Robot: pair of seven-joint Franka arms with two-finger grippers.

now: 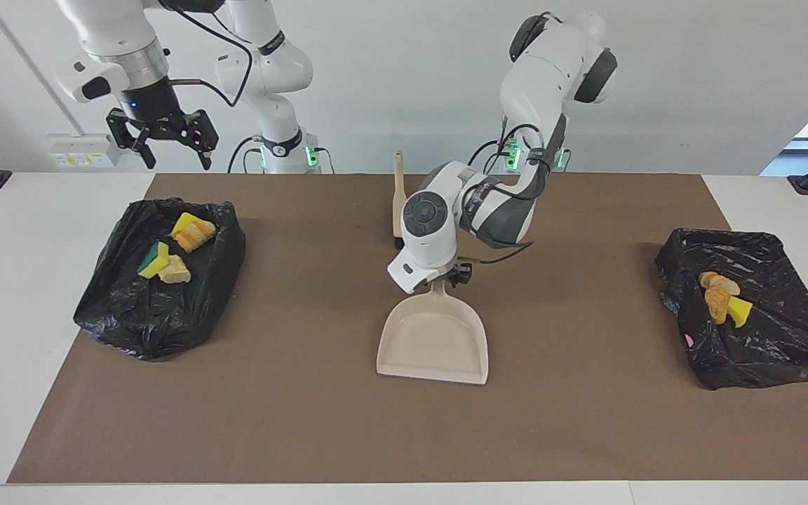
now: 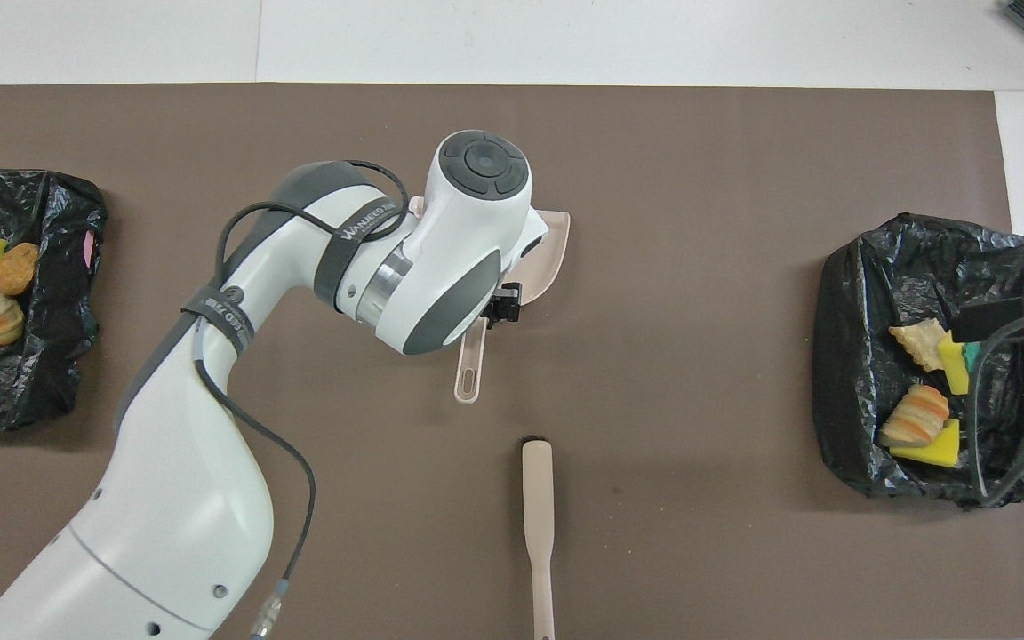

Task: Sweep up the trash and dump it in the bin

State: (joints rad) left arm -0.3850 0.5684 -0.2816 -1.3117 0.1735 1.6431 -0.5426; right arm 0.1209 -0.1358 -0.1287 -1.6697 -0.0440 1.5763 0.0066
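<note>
Lift the left hand straight up off the dustpan handle at mid-table without dragging the pan; it is wide open. Right hand wide, waiting over the black bag at the right arm's end. Trash there in yellow and tan lumps; remaining scraps in the other bag at the left arm's end

Trash in both black bags
</note>
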